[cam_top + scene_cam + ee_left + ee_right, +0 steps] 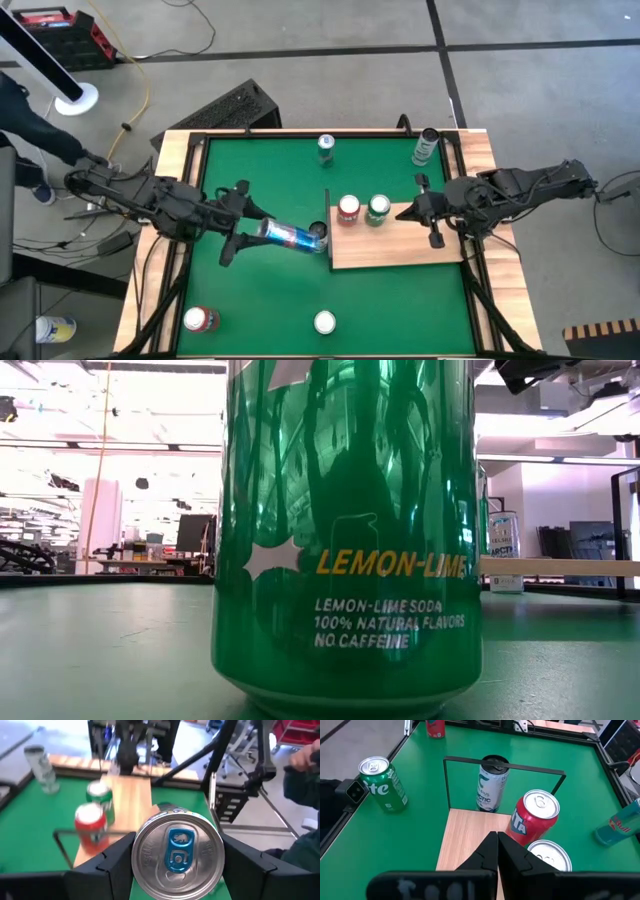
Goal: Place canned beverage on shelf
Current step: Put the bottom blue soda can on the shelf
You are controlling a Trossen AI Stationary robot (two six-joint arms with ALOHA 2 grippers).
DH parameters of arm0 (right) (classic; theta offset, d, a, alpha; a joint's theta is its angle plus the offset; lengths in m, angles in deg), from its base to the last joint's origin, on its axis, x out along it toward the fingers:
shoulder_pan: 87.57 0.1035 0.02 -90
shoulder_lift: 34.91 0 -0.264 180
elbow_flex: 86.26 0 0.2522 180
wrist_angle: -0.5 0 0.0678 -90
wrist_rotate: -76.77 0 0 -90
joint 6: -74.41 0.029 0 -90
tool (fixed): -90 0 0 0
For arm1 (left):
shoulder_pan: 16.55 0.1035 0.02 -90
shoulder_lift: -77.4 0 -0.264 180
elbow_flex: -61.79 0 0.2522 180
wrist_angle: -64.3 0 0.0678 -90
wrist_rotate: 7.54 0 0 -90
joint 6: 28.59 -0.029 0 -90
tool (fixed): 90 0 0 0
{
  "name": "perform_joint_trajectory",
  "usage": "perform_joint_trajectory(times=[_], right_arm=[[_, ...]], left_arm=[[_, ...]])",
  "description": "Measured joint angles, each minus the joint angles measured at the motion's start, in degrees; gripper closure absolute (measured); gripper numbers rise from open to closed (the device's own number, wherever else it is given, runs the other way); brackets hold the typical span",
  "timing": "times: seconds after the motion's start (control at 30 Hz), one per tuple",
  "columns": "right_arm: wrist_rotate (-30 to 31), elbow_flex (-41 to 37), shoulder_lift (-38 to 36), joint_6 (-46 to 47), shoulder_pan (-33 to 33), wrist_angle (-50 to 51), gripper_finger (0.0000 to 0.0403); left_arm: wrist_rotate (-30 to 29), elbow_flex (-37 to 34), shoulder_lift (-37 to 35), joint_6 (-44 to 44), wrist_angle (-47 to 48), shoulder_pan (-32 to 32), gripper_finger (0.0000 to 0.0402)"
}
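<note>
A green desk with a light wooden frame is filling the overhead view, and a flat light wooden shelf with a thin dark upright edge is lying right of its centre. The left arm is reaching in from the left, its left gripper holding a blue and silver canned beverage on its side, fingers clamped on either side of the can, whose far end is sitting just beside the shelf's dark edge. The right arm is waiting over the shelf's right end, the right gripper with its fingers pressed together. A red can and a green can are standing side by side on the shelf's far left part. Five more cans are standing on the desk: a green one far centre, a tall green one at the far right corner, a red one near left, a white-topped one near centre, and a dark-topped one just left of the shelf's dark edge
</note>
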Motion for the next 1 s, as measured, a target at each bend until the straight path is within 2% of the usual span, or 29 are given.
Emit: perform_joint_trajectory(times=[0.17,0.43,0.6,0.83,1.0], right_arm=[[0.9,0.0,-0.4,0.0,0.0,-0.1,0.0376],[3.0,2.6,-1.8,2.0,-0.8,2.2,0.0376],[3.0,3.8,-2.8,5.5,-0.8,6.2,0.0376],[3.0,3.9,-3.7,12.4,-0.4,12.9,0.0376],[3.0,3.9,-3.7,12.7,0.5,15.0,0.0376]], left_arm=[[2.1,6.9,6.4,-6.0,0.0,3.6,0.0179],[17.4,22.2,23.0,-18.4,1.3,12.8,0.0179],[23.4,31.2,33.8,-23.3,3.9,16.0,0.0179],[24.1,39.2,46.0,-26.2,9.6,16.7,0.0179],[24.1,43.8,51.5,-27.9,12.7,16.7,0.0179]])
